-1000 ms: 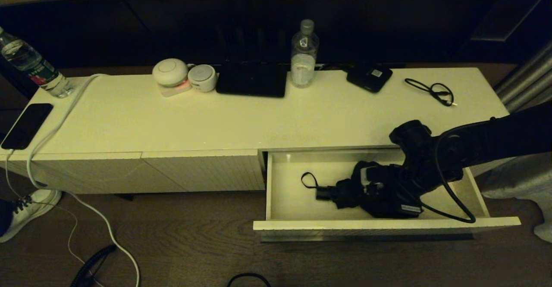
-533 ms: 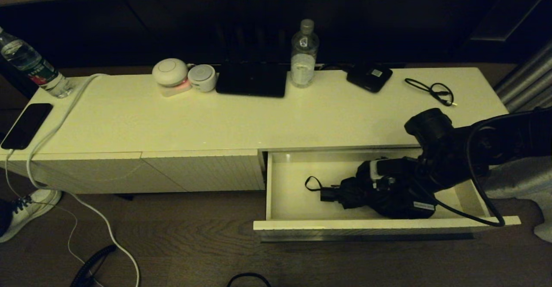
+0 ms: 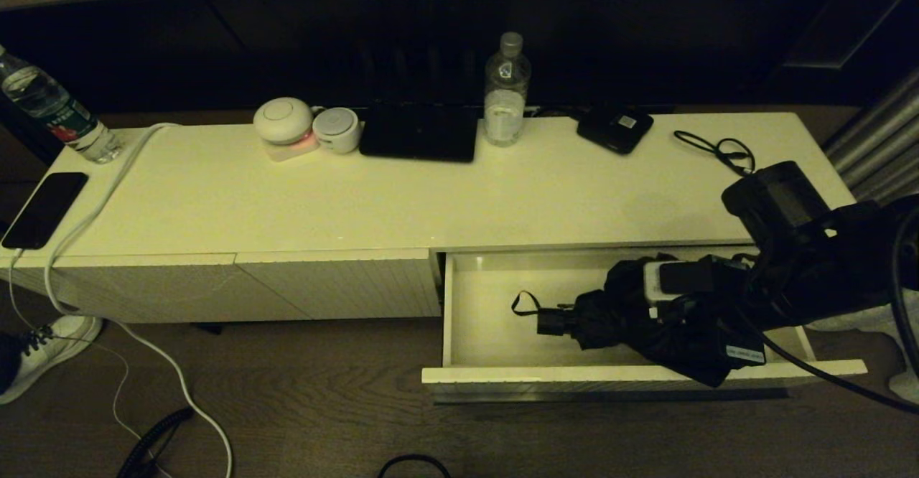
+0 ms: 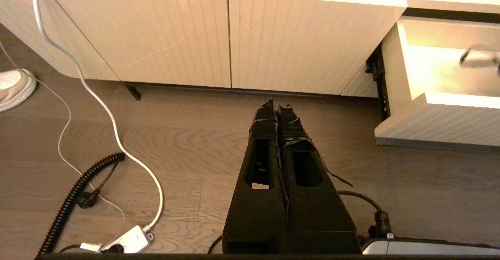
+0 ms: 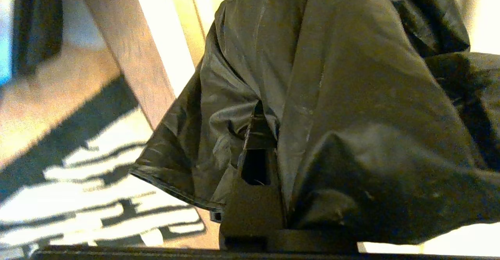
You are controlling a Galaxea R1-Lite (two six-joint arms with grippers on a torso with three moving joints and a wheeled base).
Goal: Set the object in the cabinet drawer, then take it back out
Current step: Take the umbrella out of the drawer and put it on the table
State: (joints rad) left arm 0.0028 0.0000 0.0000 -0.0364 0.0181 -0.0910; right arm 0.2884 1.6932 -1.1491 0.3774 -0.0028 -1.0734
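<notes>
Scene: We see a long cream cabinet [image 3: 359, 205] from above, its right-hand drawer [image 3: 639, 374] pulled open toward us.
Umbrella: A black folded umbrella [image 3: 632, 320] is over the right half of the drawer, tilted. Its handle, with a thin wrist loop, points left over the pale drawer floor, and its bunched fabric hangs over the drawer's front edge.
Right gripper: The right gripper [image 3: 682, 306] reaches in from the right and is clamped on the umbrella. In the right wrist view we see one finger [image 5: 254, 189] buried in dark fabric folds [image 5: 351, 96].
Left gripper: The left gripper [image 4: 278, 109] is parked low over the wood floor [image 4: 175, 143] in front of the ribbed cabinet doors, its fingers pressed together with nothing between them.
On the counter: We see a water bottle [image 3: 507, 90] at the back, a dark flat slab [image 3: 420, 133] just left of it, two round white gadgets [image 3: 305, 128], a small black device [image 3: 615, 130] and a thin black cable [image 3: 721, 151] to the right.
Far left: A second bottle [image 3: 54, 112] and a phone [image 3: 43, 209] on a white lead.
</notes>
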